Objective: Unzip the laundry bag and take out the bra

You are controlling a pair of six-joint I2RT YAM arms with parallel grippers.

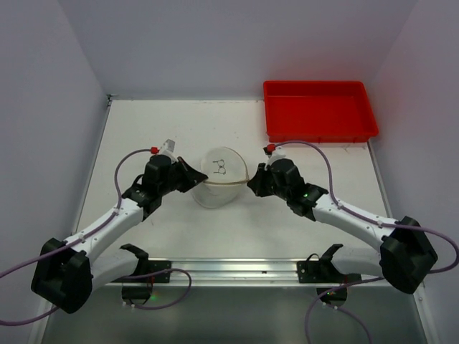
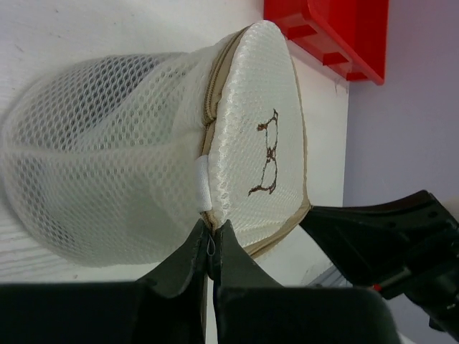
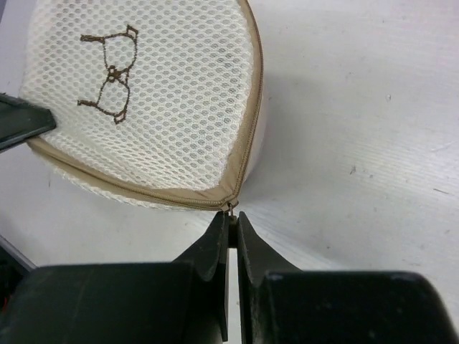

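The white mesh laundry bag [image 1: 219, 178] stands in the middle of the table, its round face with the black line drawing [image 1: 219, 168] up. A tan zip runs round the rim [image 3: 254, 107] and looks closed. My left gripper [image 1: 193, 177] is shut on the bag's tan seam [image 2: 209, 228] just below a white tab [image 2: 204, 183]. My right gripper [image 1: 252, 183] is on the opposite side, shut on the small metal zip pull [image 3: 231, 209] at the rim. The bra is hidden; I cannot make it out through the mesh [image 2: 107, 158].
A red plastic tray [image 1: 319, 111] sits at the back right corner and also shows in the left wrist view [image 2: 330, 36]. A metal rail [image 1: 237, 269] runs along the near table edge. White walls close in the table on three sides.
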